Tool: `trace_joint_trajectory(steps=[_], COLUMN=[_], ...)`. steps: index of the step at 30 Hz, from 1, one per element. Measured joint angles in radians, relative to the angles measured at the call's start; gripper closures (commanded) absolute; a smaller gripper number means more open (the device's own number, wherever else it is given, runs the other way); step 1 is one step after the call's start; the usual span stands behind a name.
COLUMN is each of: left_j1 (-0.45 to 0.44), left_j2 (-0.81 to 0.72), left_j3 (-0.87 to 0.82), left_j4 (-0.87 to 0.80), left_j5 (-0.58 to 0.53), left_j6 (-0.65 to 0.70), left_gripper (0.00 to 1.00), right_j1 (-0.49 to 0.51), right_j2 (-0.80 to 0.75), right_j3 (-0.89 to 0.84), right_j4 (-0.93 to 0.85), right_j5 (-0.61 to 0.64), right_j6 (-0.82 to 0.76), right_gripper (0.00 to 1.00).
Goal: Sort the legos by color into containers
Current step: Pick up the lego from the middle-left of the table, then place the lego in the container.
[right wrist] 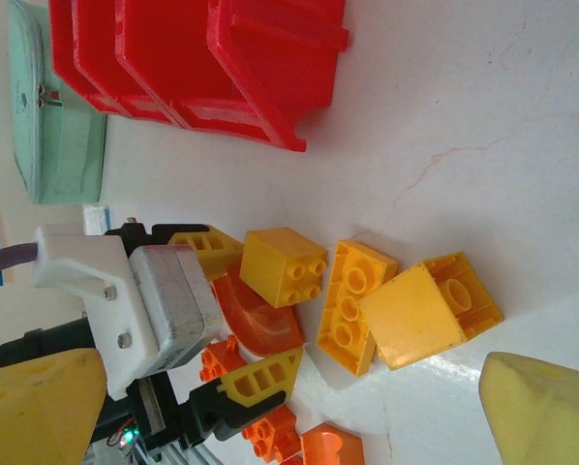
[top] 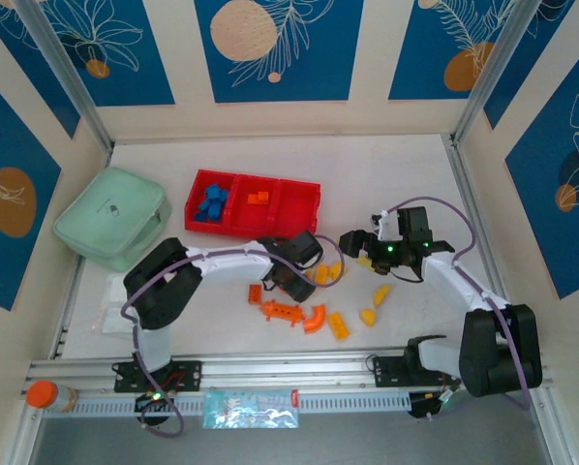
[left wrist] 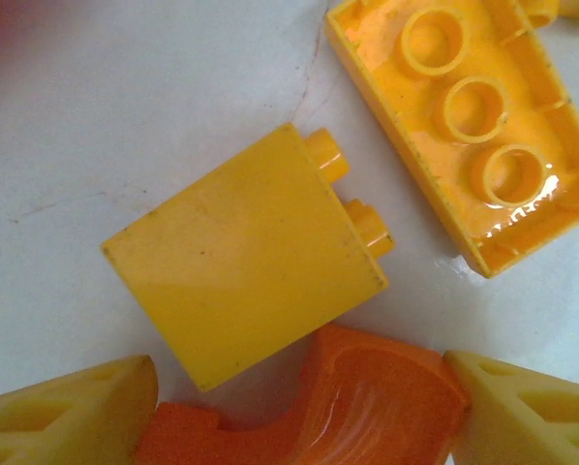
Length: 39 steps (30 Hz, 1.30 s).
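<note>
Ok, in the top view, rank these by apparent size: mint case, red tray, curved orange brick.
1. mint case and red tray: they look about alike, so unranked.
2. curved orange brick: far smaller.

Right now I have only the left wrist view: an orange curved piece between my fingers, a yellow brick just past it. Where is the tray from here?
Observer: The red tray lies farther out than your left hand, slightly to the left.
Operator: Which compartment takes orange?
Observer: The middle one; it holds orange bricks.
Operator: Is the right hand between me and the tray?
Observer: No. The right hand is open, off to your right, by the yellow bricks.
</note>
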Motion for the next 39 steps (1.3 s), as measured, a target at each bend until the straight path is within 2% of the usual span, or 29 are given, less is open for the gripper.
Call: trace_joint_trajectory(steps=[15, 21, 26, 32, 39], left_j1=[0.048, 0.159, 0.310, 0.438, 0.483], left_j2=[-0.114, -0.227, -0.262, -0.192, 0.037], left_j3=[-0.019, -0.020, 0.037, 0.205, 0.405], left_j4=[-0.023, -0.065, -0.104, -0.121, -0.147], left_j5=[0.001, 0.003, 0.020, 0.024, 0.027], left_j6=[-0.004, -0.018, -0.055, -0.131, -0.248], left_gripper=[0.29, 0.32, 0.34, 0.37, 0.36], right_j1=[0.021, 0.126, 0.201, 0.238, 0.239], right_j2=[0.000, 0.009, 0.047, 0.096, 0.106], right_j3=[0.008, 0.061, 0.127, 0.186, 0.194], right_j4=[-0.005, -0.016, -0.017, -0.018, -0.019], right_j5=[-0.002, 0.026, 0.053, 0.073, 0.090], right_j6=[0.000, 0.002, 0.012, 0.016, 0.018], right_gripper=[0.01, 0.01, 0.01, 0.01, 0.01])
